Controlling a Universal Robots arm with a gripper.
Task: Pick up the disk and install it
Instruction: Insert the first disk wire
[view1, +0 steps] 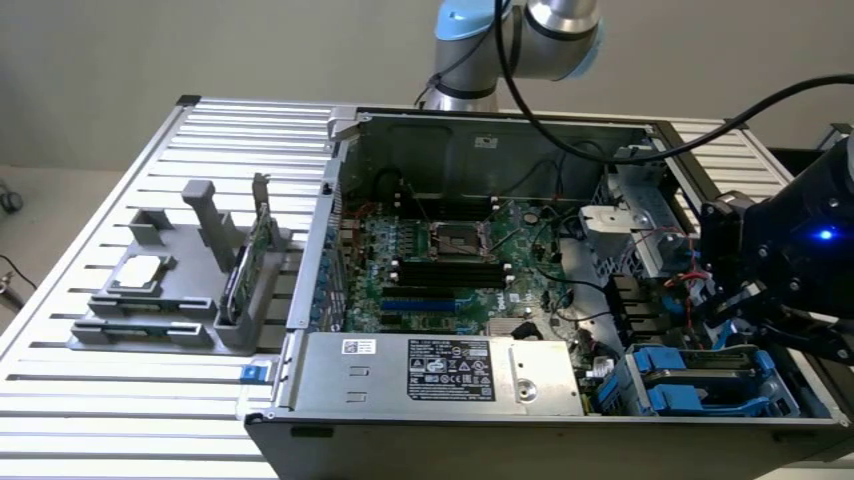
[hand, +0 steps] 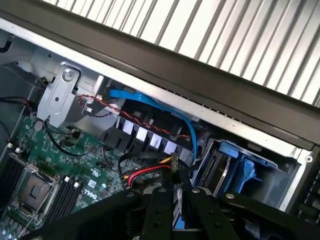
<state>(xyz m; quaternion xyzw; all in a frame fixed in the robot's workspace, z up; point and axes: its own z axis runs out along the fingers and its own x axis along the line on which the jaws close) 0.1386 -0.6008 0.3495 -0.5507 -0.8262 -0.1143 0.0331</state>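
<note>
scene: an open computer case lay on its side on a slatted metal tabletop, with the motherboard exposed.
arm: the robot arm rose behind the case; its black wrist housing sat at the exterior view's right, over the drive end of the case.
gripper: the gripper hung above the blue drive bay, fingers drawn close together with a narrow gap.
gripper state: nearly clenched; a thin blue and silver strip showed in the gap between the fingers, but i could not tell whether it was gripped.
disk: the disk in its blue frame sat in the drive bay at the case corner nearest the camera, on the exterior view's right, just below the gripper.
bay seen from wrist: blue plastic brackets stood beside the case wall, close to the fingertips.
cables: a blue flat cable and a red, yellow and black wire bundle ran near the fingers.
power supply: a silver box with a label lay along the near edge of the case.
parts holder: a grey rack stood on the tabletop at the exterior view's left, well apart from the gripper, holding a small square chip and an upright green card.
</note>
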